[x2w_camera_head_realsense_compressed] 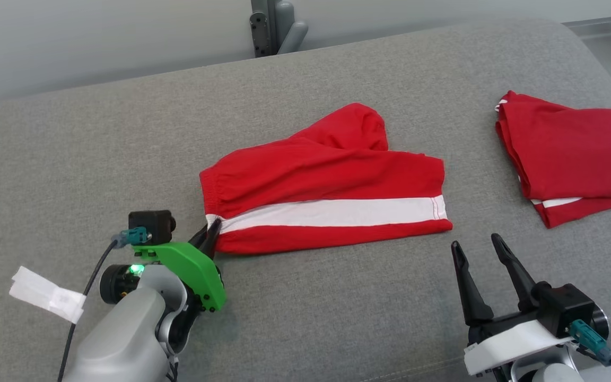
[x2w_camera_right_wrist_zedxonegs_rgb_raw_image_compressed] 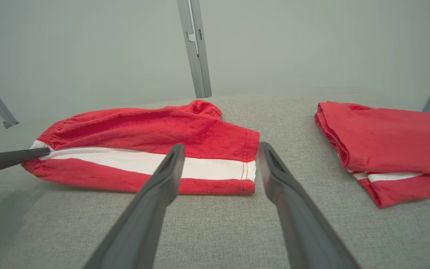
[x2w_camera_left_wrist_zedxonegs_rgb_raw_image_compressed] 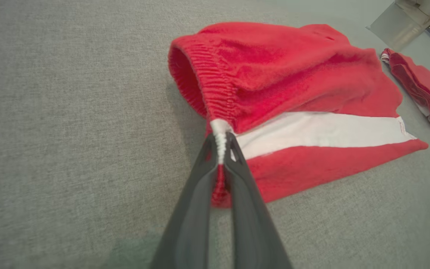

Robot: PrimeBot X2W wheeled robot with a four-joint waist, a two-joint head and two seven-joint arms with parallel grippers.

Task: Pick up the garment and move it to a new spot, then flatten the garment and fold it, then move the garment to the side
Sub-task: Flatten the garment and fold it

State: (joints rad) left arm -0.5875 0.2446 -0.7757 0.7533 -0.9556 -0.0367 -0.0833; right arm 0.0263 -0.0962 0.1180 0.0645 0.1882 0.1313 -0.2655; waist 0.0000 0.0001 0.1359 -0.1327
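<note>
The garment, red shorts with a white side stripe, lies mid-surface on the grey cushion, partly folded with a bump at its far edge. My left gripper is shut on the waistband at the stripe's left end; the left wrist view shows its fingers pinching the white elastic of the garment. My right gripper stands open just off the garment's near right corner, touching nothing. In the right wrist view its fingertips frame the hem corner of the garment.
A second red garment, folded, lies at the right of the cushion and shows as the folded garment in the right wrist view. A grey post stands behind the far edge. A white tag hangs near my left forearm.
</note>
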